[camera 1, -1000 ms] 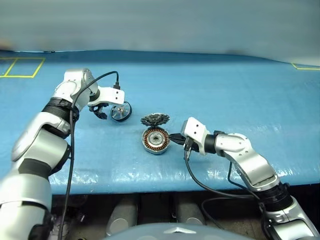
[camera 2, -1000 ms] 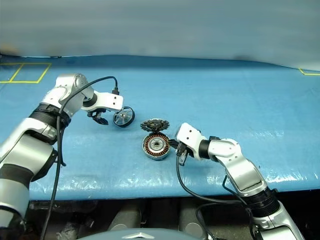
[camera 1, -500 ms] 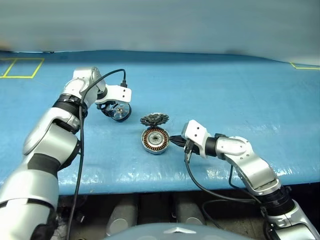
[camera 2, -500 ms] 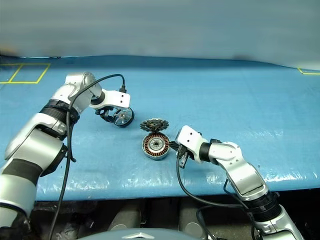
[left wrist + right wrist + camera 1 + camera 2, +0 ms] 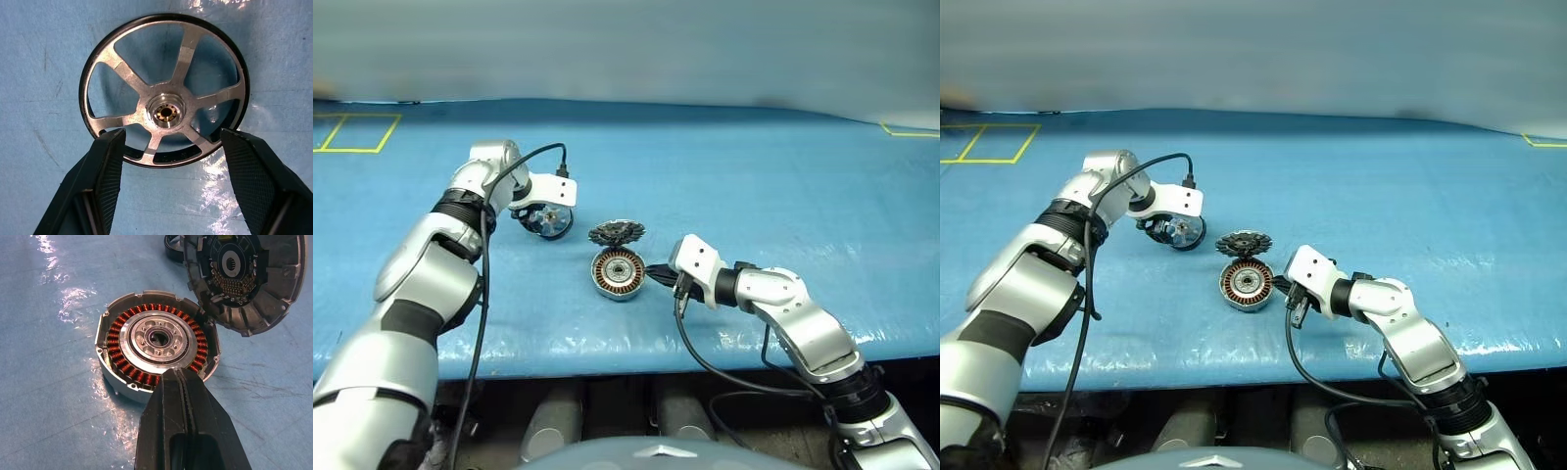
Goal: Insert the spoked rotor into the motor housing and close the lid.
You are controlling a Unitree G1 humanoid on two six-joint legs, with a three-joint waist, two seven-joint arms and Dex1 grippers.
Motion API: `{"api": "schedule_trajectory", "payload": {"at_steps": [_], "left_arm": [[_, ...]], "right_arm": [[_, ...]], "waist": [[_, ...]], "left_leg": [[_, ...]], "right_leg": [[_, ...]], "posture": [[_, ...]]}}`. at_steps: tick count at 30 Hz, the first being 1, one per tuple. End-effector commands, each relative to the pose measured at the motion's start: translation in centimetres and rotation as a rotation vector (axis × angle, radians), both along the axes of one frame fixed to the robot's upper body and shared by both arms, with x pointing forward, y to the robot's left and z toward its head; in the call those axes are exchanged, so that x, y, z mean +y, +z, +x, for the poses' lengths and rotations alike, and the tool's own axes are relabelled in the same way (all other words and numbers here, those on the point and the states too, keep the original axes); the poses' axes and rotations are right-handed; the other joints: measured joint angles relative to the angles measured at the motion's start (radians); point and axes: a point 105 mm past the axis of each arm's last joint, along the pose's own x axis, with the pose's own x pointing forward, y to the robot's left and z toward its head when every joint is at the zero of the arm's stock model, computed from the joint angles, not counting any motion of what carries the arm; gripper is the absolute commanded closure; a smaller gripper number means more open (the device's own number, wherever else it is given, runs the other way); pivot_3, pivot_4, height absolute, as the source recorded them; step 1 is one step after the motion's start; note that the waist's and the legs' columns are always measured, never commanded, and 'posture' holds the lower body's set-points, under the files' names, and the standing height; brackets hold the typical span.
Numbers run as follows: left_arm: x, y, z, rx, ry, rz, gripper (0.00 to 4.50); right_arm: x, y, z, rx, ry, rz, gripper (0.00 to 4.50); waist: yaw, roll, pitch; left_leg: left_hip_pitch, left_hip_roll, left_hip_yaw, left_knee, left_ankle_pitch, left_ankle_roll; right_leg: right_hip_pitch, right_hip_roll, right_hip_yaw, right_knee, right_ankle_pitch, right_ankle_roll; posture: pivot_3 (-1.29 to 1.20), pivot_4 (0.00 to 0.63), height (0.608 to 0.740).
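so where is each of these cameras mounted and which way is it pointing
Left and right eye views: on the head, looking forward and down over both arms at the blue table.
Left wrist view: looks down along the open left gripper at the spoked rotor.
Right wrist view: looks along the shut right gripper at the motor housing and its raised lid.
Shared: the head views also show rotor, housing and lid.

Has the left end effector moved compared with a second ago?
Yes. The left end effector has shifted toward the housing and now sits over the rotor, which has stayed put on the blue table.
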Motion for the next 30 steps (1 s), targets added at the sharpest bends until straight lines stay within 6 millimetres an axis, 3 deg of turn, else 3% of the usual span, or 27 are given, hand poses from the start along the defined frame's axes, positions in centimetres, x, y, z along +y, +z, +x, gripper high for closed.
{"api": "schedule_trajectory", "payload": {"at_steps": [1,7,10,13,18,30], "left_arm": [[-0.1,0.9,0.6,-0.04,-0.006,0.009,1.22],[-0.1,0.2,0.6,-0.048,-0.011,0.011,1.22],[-0.2,-0.3,0.7,-0.064,-0.017,0.006,1.84],[-0.4,-0.9,0.5,-0.056,-0.034,0.015,1.84],[-0.6,-1.3,0.3,-0.048,-0.049,0.006,2.95],[-0.5,-0.7,-0.5,-0.059,-0.115,-0.113,2.95]], "right_arm": [[0.2,1.3,-0.1,-0.04,0.003,0.033,4.5],[0.2,1.4,-0.1,-0.044,-0.001,0.037,4.5],[0.2,1.4,-0.1,-0.045,-0.003,0.039,4.5],[0.2,1.4,-0.1,-0.048,-0.008,0.043,4.5],[0.2,1.4,-0.1,-0.05,-0.014,0.045,4.5],[0.3,1.4,0.0,-0.042,-0.029,0.081,4.5]], "waist": [[0.001,0.0,0.0],[0.002,0.0,0.0],[0.002,0.0,0.0],[0.003,0.0,0.0],[0.003,0.001,0.0],[0.001,0.001,0.0]], "left_leg": [[0.0,0.0,0.0,0.001,0.0,0.0],[-0.002,0.0,0.0,0.002,0.0,0.0],[-0.002,0.0,0.0,0.002,0.0,0.0],[-0.002,-0.001,0.0,0.002,0.0,0.001],[-0.002,-0.001,0.0,0.002,0.0,0.001],[-0.002,0.0,0.0,0.003,0.0,0.001]], "right_leg": [[0.0,0.0,0.0,0.0,0.0,0.001],[0.0,0.0,0.0,0.0,0.001,0.001],[-0.001,0.0,0.0,0.0,0.001,0.001],[-0.001,0.0,0.0,0.0,0.001,0.001],[-0.001,0.0,0.0,0.0,0.001,0.001],[0.0,0.0,0.001,0.0,0.001,0.002]], "posture": [[0.0,0.15,0.74],[0.0,0.15,0.74],[0.0,0.15,0.74],[0.0,0.15,0.74],[0.0,0.15,0.74],[0.0,0.15,0.74]]}}
